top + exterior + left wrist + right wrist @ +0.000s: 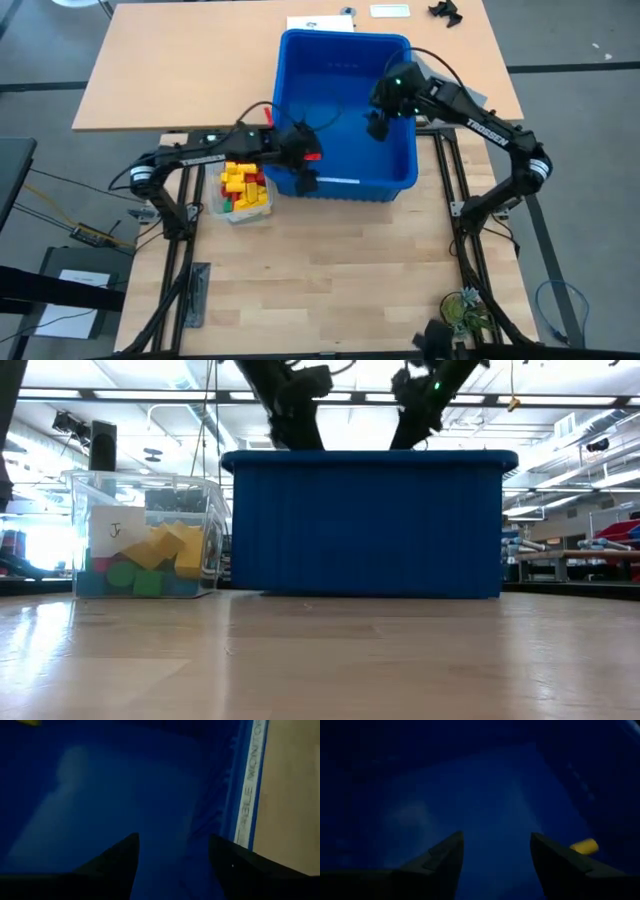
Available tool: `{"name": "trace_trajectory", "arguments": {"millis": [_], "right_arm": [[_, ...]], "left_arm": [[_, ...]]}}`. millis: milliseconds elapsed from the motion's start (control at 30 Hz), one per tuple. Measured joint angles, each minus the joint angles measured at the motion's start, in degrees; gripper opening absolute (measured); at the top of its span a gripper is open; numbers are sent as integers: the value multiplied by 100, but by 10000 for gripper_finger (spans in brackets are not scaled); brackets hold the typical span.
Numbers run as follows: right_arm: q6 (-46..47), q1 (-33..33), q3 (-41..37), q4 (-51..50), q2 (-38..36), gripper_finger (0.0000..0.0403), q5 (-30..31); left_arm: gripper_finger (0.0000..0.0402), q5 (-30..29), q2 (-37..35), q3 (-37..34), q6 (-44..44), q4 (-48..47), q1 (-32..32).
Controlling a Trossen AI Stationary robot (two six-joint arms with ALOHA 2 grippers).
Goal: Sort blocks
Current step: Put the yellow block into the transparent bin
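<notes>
Several blocks (243, 185), yellow, red and green, lie piled in a small clear tub (145, 535) left of the large blue bin (345, 115). One yellow block (584, 846) rests on the bin's floor, beyond my right gripper's fingers. My left gripper (172, 837) hangs open over the bin's near left corner (300, 165), with nothing between its fingers. My right gripper (496, 835) is open too, above the bin's right part (380, 120), slanting down into it. A bit of yellow (27, 722) shows at the edge of the left wrist view.
The bin's rim (248, 785) with a white label runs close beside my left fingers, with bare wooden table (295, 795) past it. Papers (320, 22) and a small dark object (445, 12) lie at the table's far edge. Open tabletop (330, 270) lies in front of the bin.
</notes>
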Motion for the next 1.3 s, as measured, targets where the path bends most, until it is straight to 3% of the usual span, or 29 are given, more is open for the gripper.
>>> {"name": "trace_trajectory", "arguments": {"millis": [333,700,1067,1300], "right_arm": [[873,-745,-6,767,1089,227,238],[1301,-970,-4,1398,2133,227,1010],[801,-981,-2,2205,2766,227,2289],[-558,-1010,-7,2465,3102,227,3201]], "left_arm": [[247,1067,364,4,-295,484,-381],[247,1115,437,-4,-347,1506,-758],[247,1353,856,-9,-361,1774,-810],[247,1049,839,404,-388,1203,-814]]}}
